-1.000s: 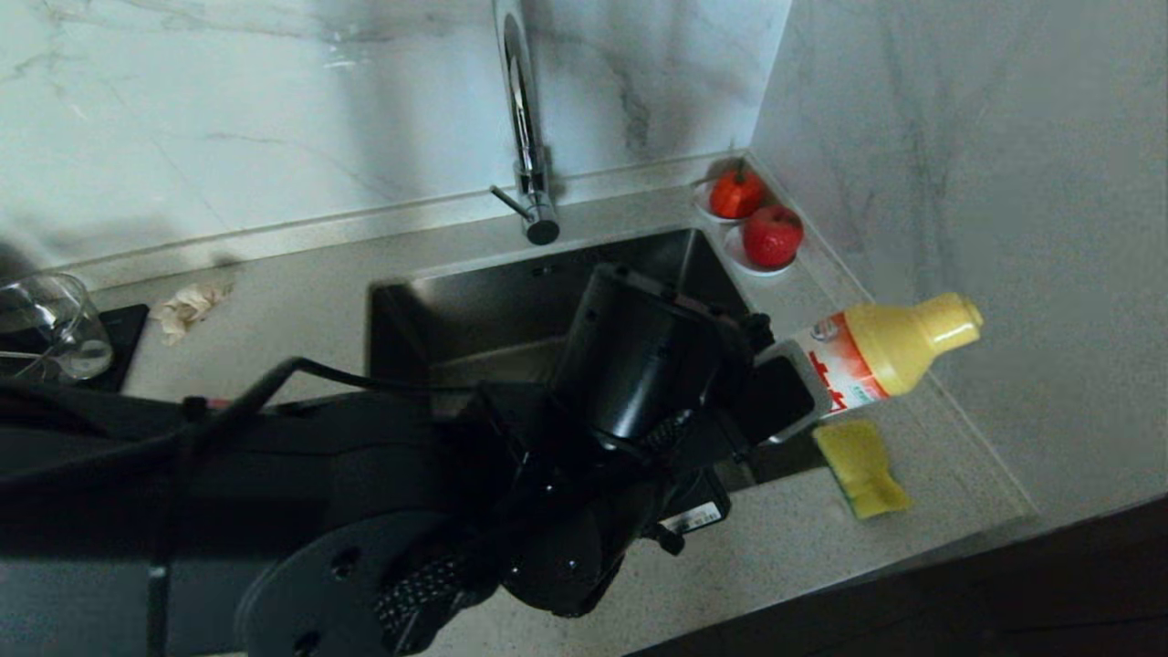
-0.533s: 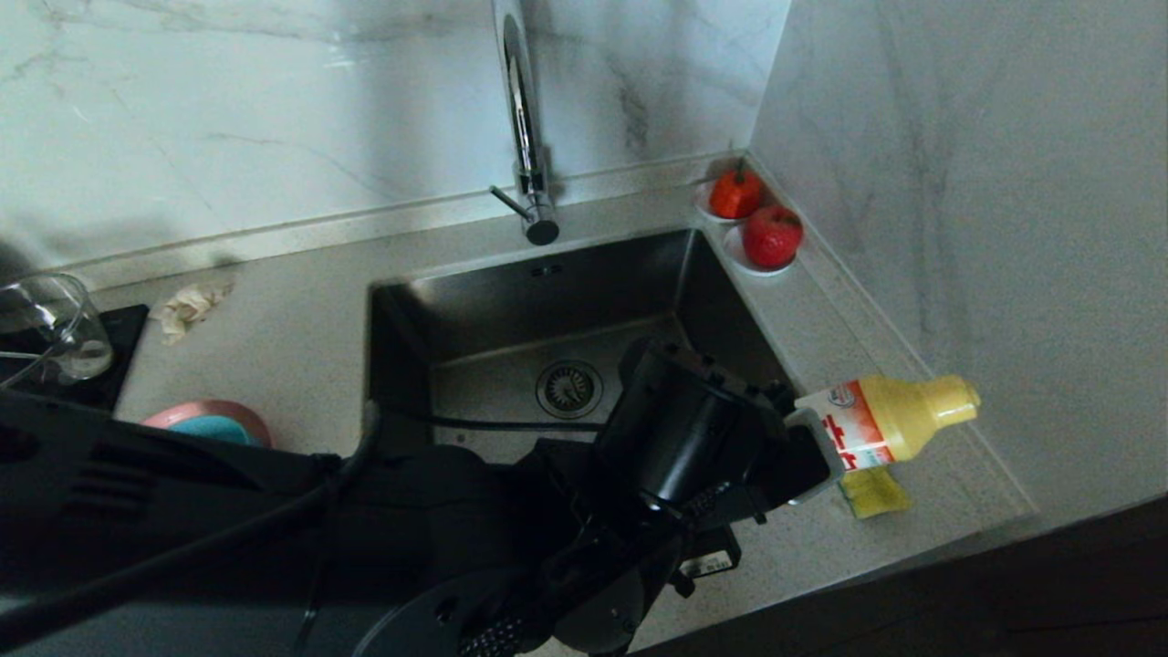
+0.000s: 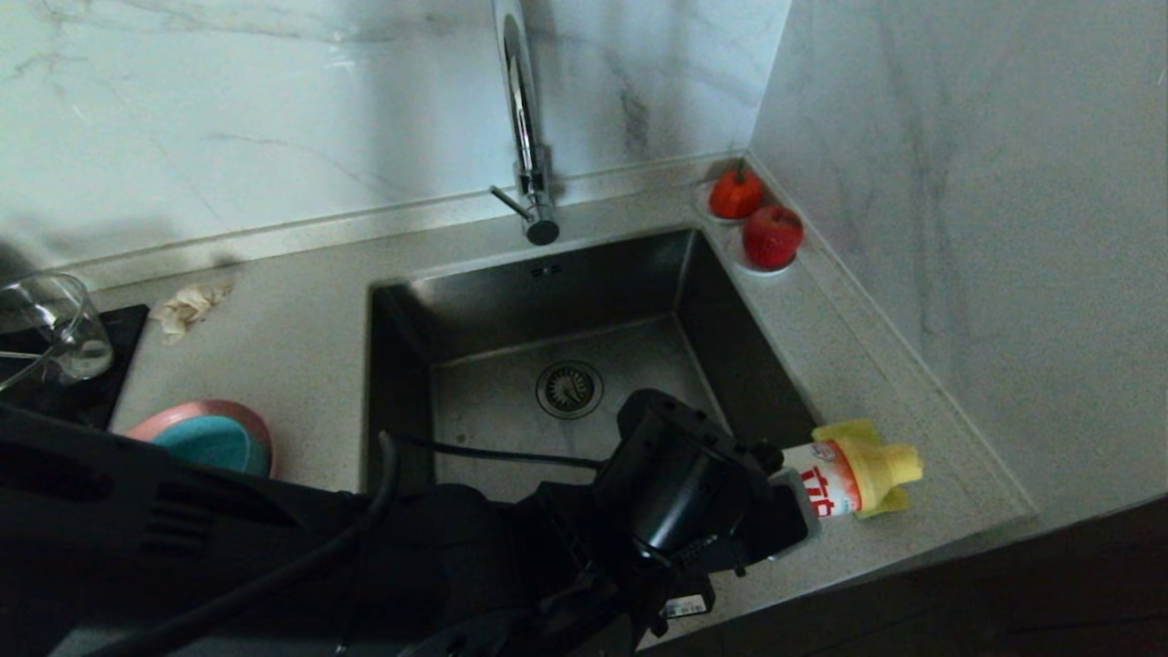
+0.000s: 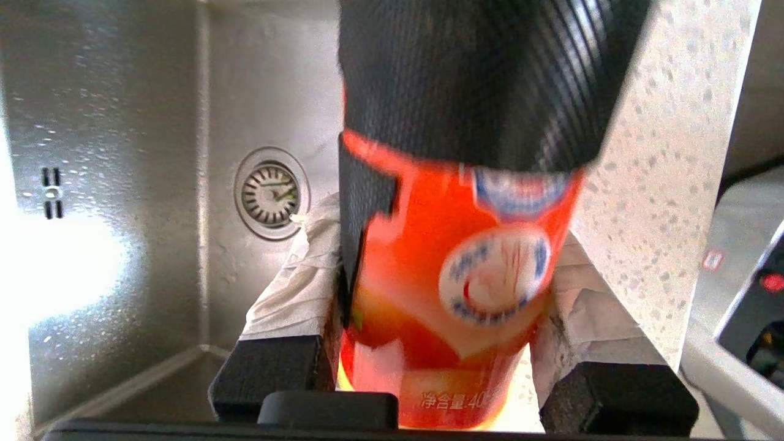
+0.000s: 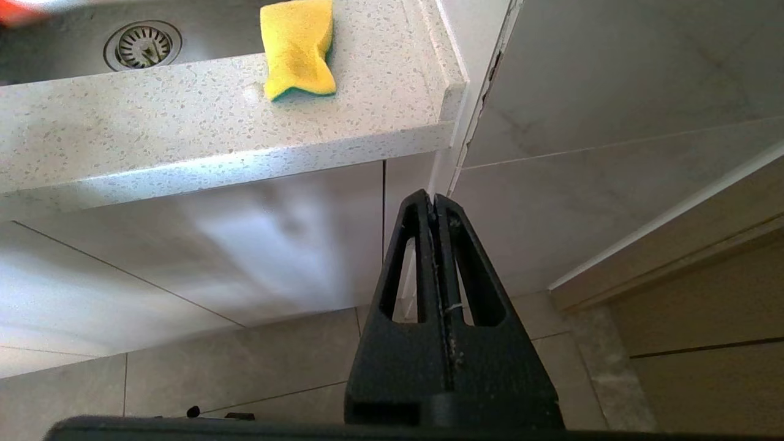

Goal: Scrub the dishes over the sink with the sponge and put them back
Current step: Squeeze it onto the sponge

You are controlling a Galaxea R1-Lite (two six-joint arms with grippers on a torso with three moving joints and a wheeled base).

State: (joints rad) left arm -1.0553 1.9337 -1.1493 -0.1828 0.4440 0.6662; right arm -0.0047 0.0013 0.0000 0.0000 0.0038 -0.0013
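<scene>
**Left arm holds a detergent bottle above the sponge by the sink**

I am looking down at a speckled countertop (image 3: 301,338) set into a marble-walled corner. My left gripper (image 3: 798,511) reaches across the near right corner of the steel sink (image 3: 511,401). Its jaws are clamped on a detergent bottle (image 3: 853,474) with an orange label and a yellow neck, held about halfway apart by the bottle's body. The bottle is tipped on its side, its cap end pointing right, over the yellow sponge (image 3: 844,433), which lies on the counter just right of the sink. Whether the bottle touches the sponge I cannot tell.

The sink basin shows only its round drain strainer (image 3: 569,389), with the chrome faucet (image 3: 525,128) rising behind it. On the counter to the left of the sink sits the pink plate (image 3: 196,415) with the teal bowl (image 3: 208,443) resting in it, partly hidden by my arm.

My right gripper (image 5: 433,205) hangs parked in front of the counter, pointed at the floor, its jaws pressed fully together and holding nothing.
</scene>
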